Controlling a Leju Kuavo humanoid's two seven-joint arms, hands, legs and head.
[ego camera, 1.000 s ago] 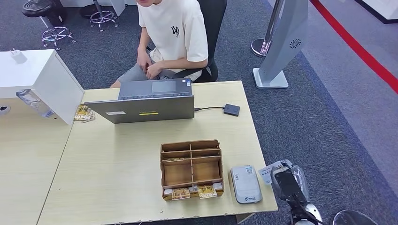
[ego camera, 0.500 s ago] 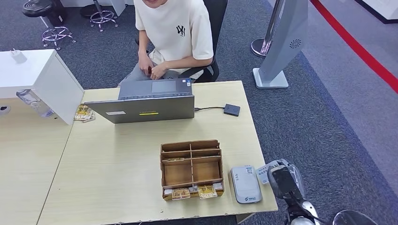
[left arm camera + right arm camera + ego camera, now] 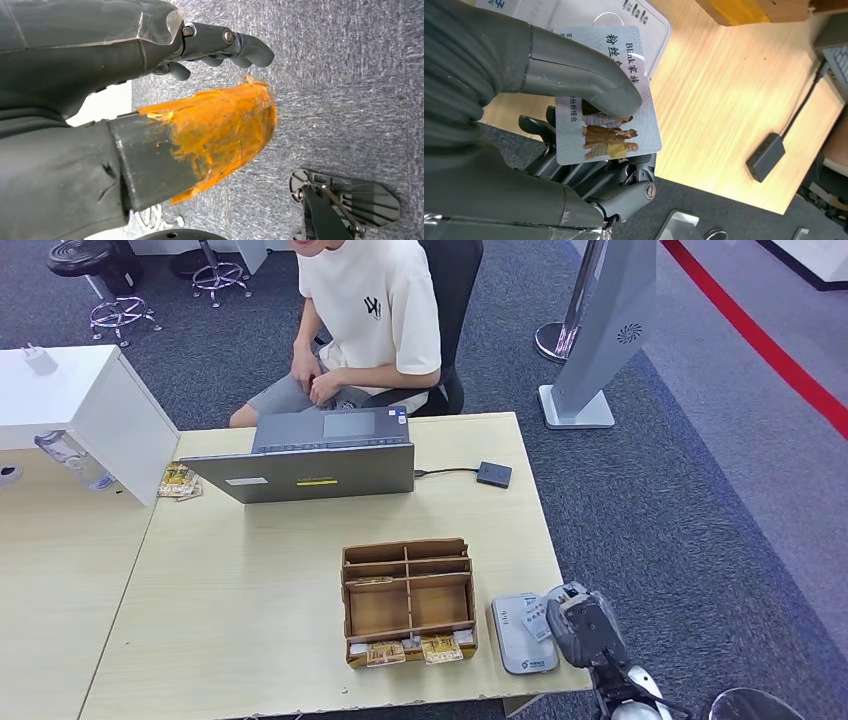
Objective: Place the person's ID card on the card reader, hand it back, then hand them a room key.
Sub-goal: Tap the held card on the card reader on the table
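Observation:
My right hand [image 3: 583,628] is at the table's near right corner and pinches the ID card [image 3: 537,616] between thumb and fingers. The card reaches over the right edge of the white card reader [image 3: 515,642]. In the right wrist view the card [image 3: 644,117], printed with text and a small photo, lies under my thumb [image 3: 584,75], with the reader [image 3: 655,31] just beyond it. Room key cards [image 3: 405,650] stand in the front slot of a wooden organizer [image 3: 408,585]. My left hand [image 3: 150,115] hangs over carpet holding nothing. The person [image 3: 368,315] sits behind the table.
An open grey laptop [image 3: 315,468] stands at the table's far side, cabled to a small black box [image 3: 493,474]. A white cabinet [image 3: 90,405] sits at the far left. A grey stand [image 3: 600,330] is on the carpet beyond the table's [image 3: 250,590] right corner.
My right hand has carried the ID card leftward, from beside the table's edge to over the reader's right side. The person has shifted a little in the chair.

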